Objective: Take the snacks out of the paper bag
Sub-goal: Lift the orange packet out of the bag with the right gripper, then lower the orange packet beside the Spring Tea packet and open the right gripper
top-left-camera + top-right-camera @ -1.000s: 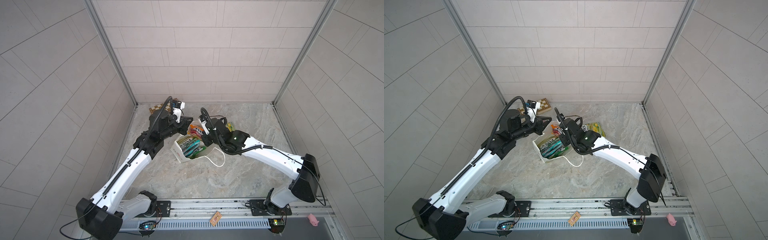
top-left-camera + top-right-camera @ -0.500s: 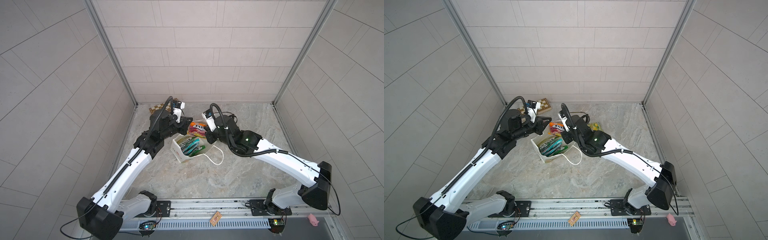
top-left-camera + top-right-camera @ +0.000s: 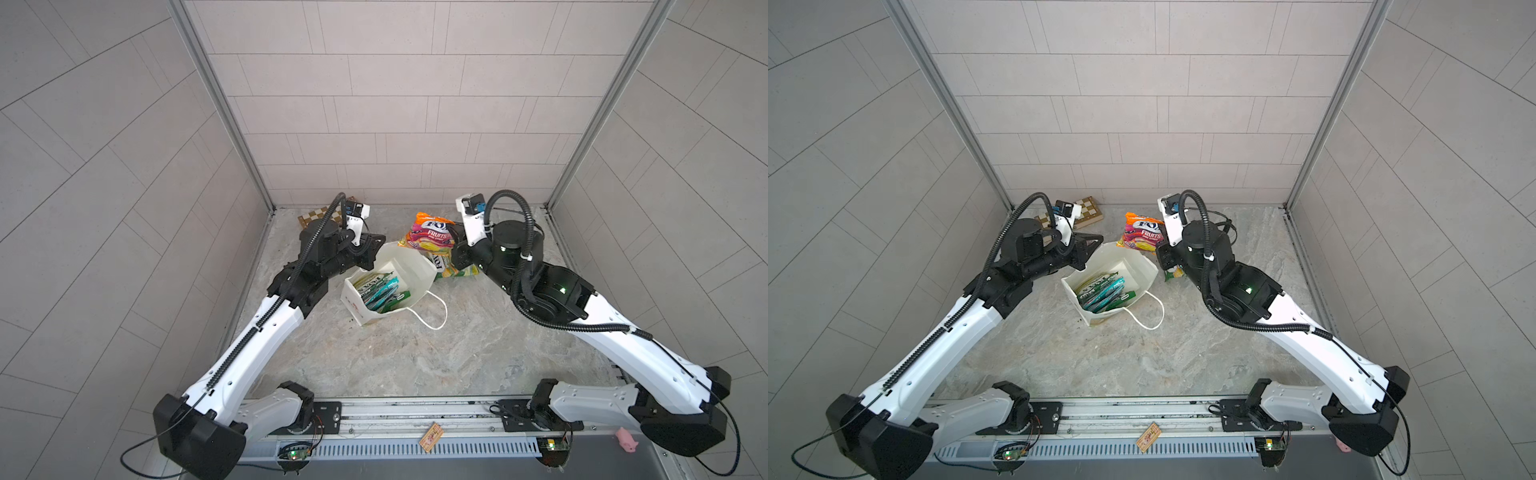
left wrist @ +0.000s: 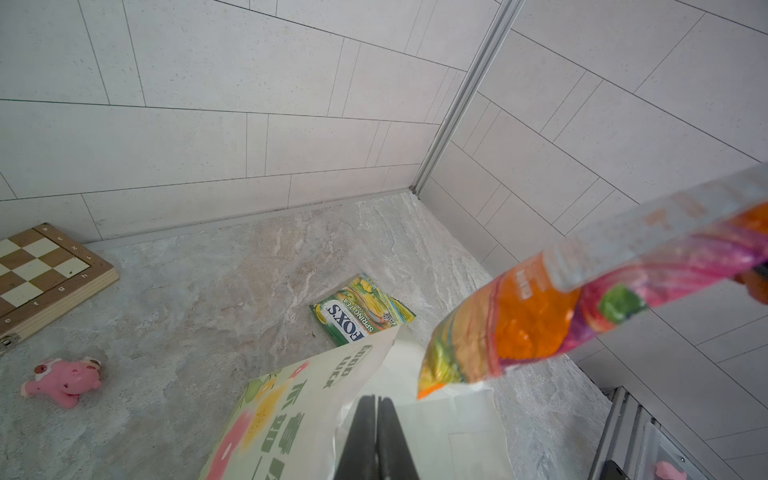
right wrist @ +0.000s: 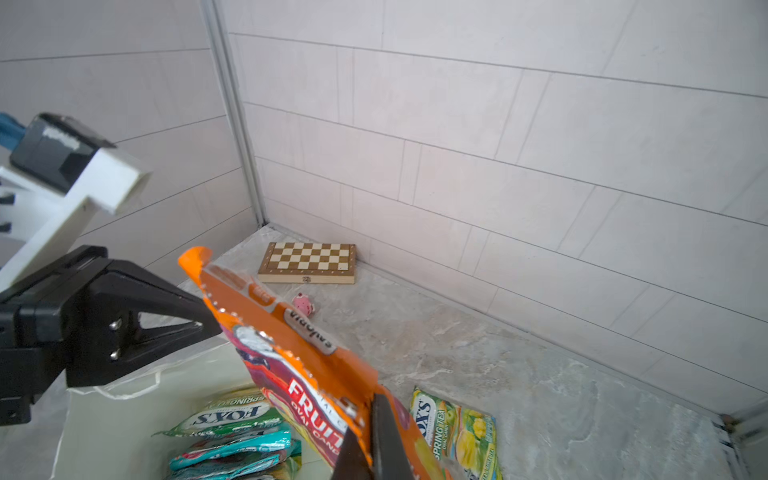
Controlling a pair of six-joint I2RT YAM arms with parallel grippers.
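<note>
The white paper bag [image 3: 409, 266] [image 3: 1129, 266] stands open at mid-floor. My left gripper [image 4: 376, 415] [image 3: 376, 245] is shut on its far-left rim. Several teal and green snacks [image 3: 380, 289] [image 5: 232, 432] lie stacked inside. My right gripper [image 5: 370, 424] is shut on a pink-orange "FOX'S FRUITS" packet [image 3: 432, 235] [image 3: 1144, 237] [image 4: 561, 307], held in the air above the bag's far right corner. A green-yellow packet [image 3: 453, 268] [image 4: 361, 313] [image 5: 457, 432] lies flat on the floor just right of the bag, under the held packet.
A folded chessboard [image 3: 309, 216] [image 5: 307, 262] lies in the back left corner, with a pink pig toy [image 4: 62, 380] [image 5: 304, 305] near it. The bag's cord handle [image 3: 436, 316] trails on the floor in front. Another pig toy [image 3: 626, 438] sits beyond the front rail.
My right gripper has lifted the pink-orange packet out of the bag and carried it up and to the right. The left gripper has kept its hold on the rim.
</note>
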